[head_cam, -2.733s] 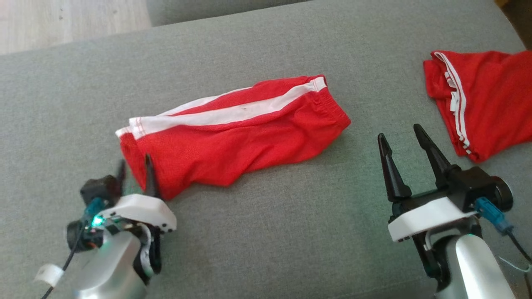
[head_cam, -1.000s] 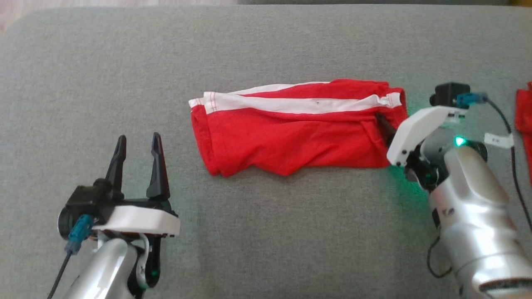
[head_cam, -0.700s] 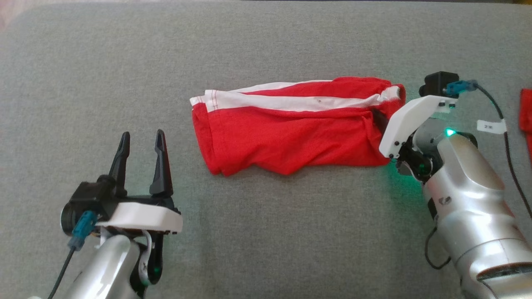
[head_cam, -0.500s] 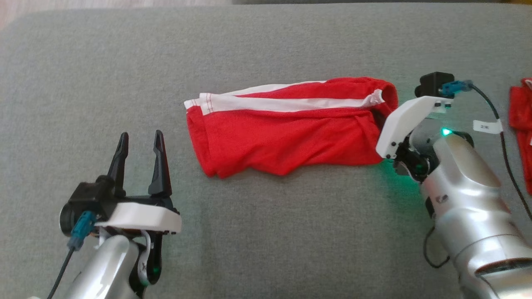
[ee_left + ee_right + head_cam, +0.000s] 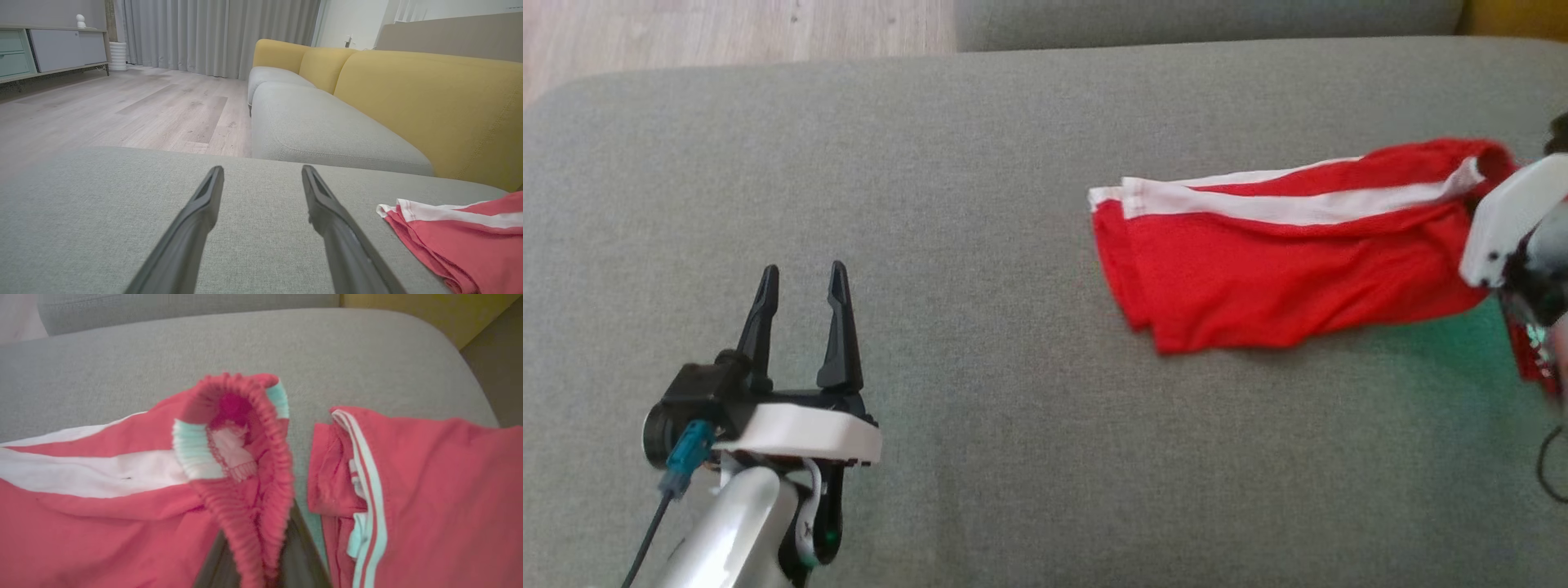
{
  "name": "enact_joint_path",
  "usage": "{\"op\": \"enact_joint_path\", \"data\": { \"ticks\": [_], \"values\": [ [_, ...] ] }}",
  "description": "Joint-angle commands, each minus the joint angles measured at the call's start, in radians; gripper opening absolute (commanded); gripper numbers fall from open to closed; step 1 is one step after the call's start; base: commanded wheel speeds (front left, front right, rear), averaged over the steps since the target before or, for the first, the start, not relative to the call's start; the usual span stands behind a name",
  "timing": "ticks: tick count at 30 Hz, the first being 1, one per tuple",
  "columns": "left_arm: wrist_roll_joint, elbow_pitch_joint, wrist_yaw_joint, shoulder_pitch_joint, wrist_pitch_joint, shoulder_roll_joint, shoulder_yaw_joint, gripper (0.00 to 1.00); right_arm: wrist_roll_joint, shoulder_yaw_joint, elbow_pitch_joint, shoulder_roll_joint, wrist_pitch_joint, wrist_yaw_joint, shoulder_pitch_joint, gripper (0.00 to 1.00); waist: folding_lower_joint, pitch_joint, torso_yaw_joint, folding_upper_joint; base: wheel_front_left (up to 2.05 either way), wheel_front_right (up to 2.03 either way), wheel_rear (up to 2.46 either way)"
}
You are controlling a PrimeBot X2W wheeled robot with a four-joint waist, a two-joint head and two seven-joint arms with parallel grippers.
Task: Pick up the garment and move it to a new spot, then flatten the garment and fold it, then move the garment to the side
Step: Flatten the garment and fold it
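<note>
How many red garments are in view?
2. The shorts stretch across the cushion, waistband pinched by the right gripper; a second garment lies just beyond that waistband.

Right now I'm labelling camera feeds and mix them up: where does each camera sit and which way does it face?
Head view: on the head, facing down on the grey cushion and red shorts; open left gripper at lower left.
Left wrist view: low along its spread fingers, facing a yellow sofa back.
Right wrist view: looking down on the shorts' waistband, pinched by the right gripper, beside a second red garment.
Shared: all three show the shorts.
</note>
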Motion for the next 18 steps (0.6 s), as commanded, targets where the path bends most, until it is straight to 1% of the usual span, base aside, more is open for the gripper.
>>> {"op": "enact_joint_path", "data": {
  "ticks": [1, 3, 4, 6, 8, 10, 12, 15, 18],
  "values": [
    [0.007, -0.027, -0.001, -0.029, 0.001, 0.029, 0.031, 1.0, -0.012, -0.003, -0.059, -0.013, 0.025, 0.007, -0.054, 0.0, 0.0, -0.011, -0.001, 0.0, 0.0, 0.0, 0.0],
    [0.007, -0.023, -0.001, -0.029, 0.004, 0.028, 0.027, 1.0, -0.012, -0.015, -0.085, 0.007, 0.052, 0.007, -0.058, 0.0, 0.0, -0.021, -0.001, 0.0, 0.0, 0.0, 0.0],
    [0.007, -0.023, -0.001, -0.029, 0.004, 0.028, 0.027, 1.0, -0.012, -0.015, -0.085, 0.007, 0.052, 0.007, -0.058, 0.0, 0.0, -0.021, -0.001, 0.0, 0.0, 0.0, 0.0],
    [0.006, -0.021, -0.002, -0.028, 0.006, 0.027, 0.023, 1.0, 0.009, -0.02, -0.125, 0.052, 0.072, 0.007, -0.049, 0.0, 0.0, -0.031, 0.001, 0.0, 0.0, 0.0, 0.0],
    [0.005, -0.02, -0.002, -0.026, 0.007, 0.027, 0.021, 1.0, 0.04, -0.012, -0.171, 0.112, 0.106, 0.007, -0.029, 0.0, 0.0, -0.038, 0.002, 0.0, 0.0, 0.0, 0.0],
    [0.003, -0.02, -0.002, -0.024, 0.008, 0.029, 0.02, 1.0, 0.066, 0.017, -0.227, 0.168, 0.145, 0.007, -0.003, 0.0, 0.0, -0.042, 0.004, 0.0, 0.0, 0.0, 0.0],
    [0.002, -0.022, -0.002, -0.023, 0.009, 0.03, 0.019, 1.0, 0.077, 0.057, -0.284, 0.208, 0.175, 0.007, 0.024, 0.0, 0.0, -0.043, 0.008, 0.0, 0.0, 0.0, 0.0],
    [0.002, -0.024, 0.0, -0.024, 0.009, 0.031, 0.017, 1.0, 0.072, 0.102, -0.347, 0.251, 0.197, 0.007, 0.059, 0.0, 0.0, -0.039, 0.015, 0.0, 0.0, 0.0, 0.0],
    [0.002, -0.027, -0.001, -0.028, 0.011, 0.03, 0.014, 1.0, 0.052, 0.125, -0.366, 0.281, 0.202, 0.007, 0.081, 0.0, 0.0, -0.029, 0.027, 0.0, 0.0, 0.0, 0.0]
  ]
}}
